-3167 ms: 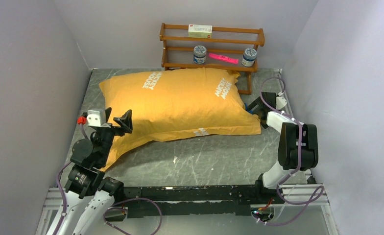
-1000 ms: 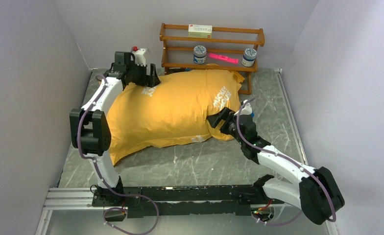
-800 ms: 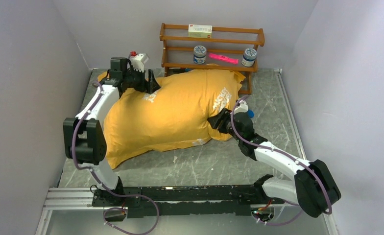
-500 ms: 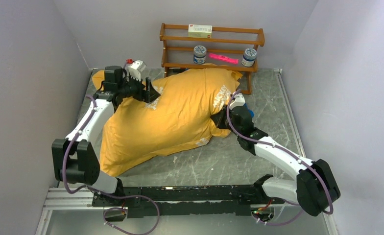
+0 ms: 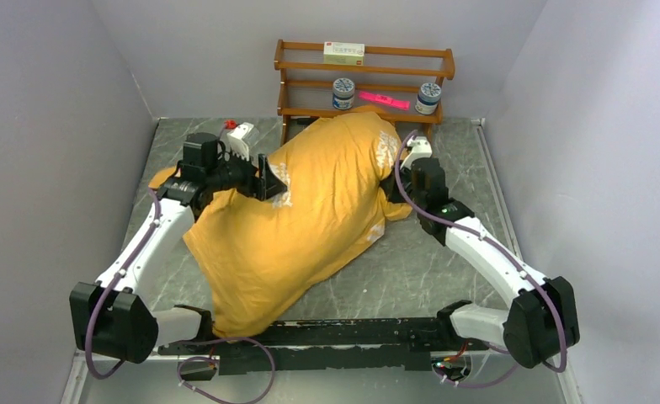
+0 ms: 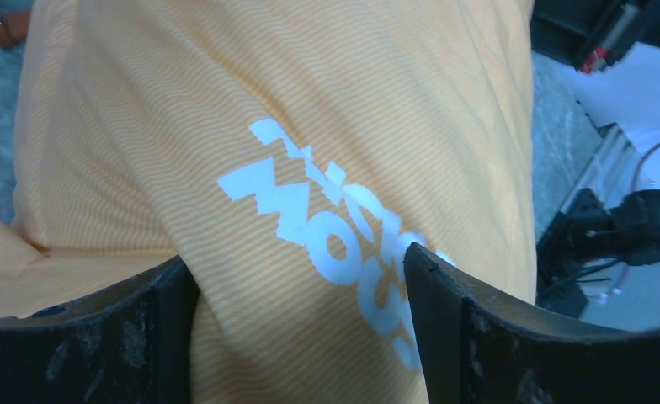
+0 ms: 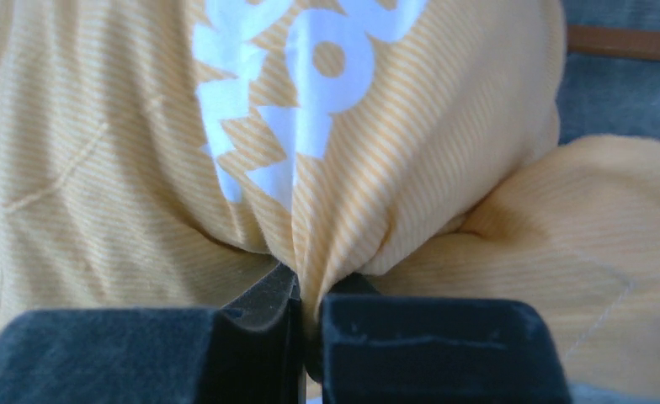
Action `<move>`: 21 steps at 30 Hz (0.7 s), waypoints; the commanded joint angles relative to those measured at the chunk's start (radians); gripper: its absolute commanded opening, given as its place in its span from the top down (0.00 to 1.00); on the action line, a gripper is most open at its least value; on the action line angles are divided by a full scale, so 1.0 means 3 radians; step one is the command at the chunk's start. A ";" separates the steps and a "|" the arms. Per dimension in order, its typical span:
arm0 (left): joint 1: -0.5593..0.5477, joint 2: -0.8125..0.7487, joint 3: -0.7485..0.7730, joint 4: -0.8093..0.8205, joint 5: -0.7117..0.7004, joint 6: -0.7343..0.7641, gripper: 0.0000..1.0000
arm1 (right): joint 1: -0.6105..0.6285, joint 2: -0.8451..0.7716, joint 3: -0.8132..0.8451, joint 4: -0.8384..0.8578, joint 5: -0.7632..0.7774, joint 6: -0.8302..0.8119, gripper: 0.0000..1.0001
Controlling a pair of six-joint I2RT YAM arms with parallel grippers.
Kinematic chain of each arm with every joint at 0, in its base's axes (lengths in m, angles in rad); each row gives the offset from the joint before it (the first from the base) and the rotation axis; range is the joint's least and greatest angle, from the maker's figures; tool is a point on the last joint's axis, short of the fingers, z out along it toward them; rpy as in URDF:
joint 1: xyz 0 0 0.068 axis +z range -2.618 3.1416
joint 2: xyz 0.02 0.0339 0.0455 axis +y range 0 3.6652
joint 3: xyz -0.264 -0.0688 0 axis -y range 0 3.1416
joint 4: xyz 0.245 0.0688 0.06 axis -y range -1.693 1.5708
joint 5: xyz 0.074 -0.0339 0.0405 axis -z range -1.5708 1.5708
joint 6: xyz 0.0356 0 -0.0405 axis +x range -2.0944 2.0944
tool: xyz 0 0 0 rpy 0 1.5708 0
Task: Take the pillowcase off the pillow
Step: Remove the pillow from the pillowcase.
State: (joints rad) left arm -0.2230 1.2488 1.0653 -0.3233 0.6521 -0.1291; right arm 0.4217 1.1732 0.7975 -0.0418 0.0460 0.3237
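While grey walls (image 5: 57, 93) enclose marbled table (image 5: 411, 273), right jaws pinching pillowcase (image 5: 318, 210), left jaws wide, clasping its bulk

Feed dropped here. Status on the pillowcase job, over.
Right gripper shut, pinching pillowcase. Left gripper wide around a bulge, grip unclear. Pillow not showing. Wooden shelf close behind far end.

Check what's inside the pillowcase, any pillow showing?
Nothing of the contents shows. The pillowcase is plump and rounded, so something fills it, but orange fabric covers it in all three views. No white pillow peeks out at any visible edge.
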 commanded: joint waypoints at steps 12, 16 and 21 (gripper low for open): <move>-0.0228 -0.0478 -0.0132 -0.0489 -0.0317 -0.0382 0.15 | -0.0255 0.0091 0.0582 0.0026 -0.0257 -0.0075 0.82; -0.0228 -0.0713 -0.0193 -0.0523 -0.0778 -0.0418 0.12 | -0.0241 -0.0028 0.0587 -0.0196 -0.0157 -0.0205 0.63; -0.0228 -0.1077 -0.0243 -0.0590 -0.1293 -0.0502 0.09 | -0.0066 -0.0206 0.0661 -0.0454 0.0065 -0.0363 0.39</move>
State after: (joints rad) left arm -0.2832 1.0145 0.9993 -0.4713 0.3920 -0.2359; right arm 0.3489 1.1893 0.9470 -0.2176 0.0380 0.2504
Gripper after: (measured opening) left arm 0.896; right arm 0.543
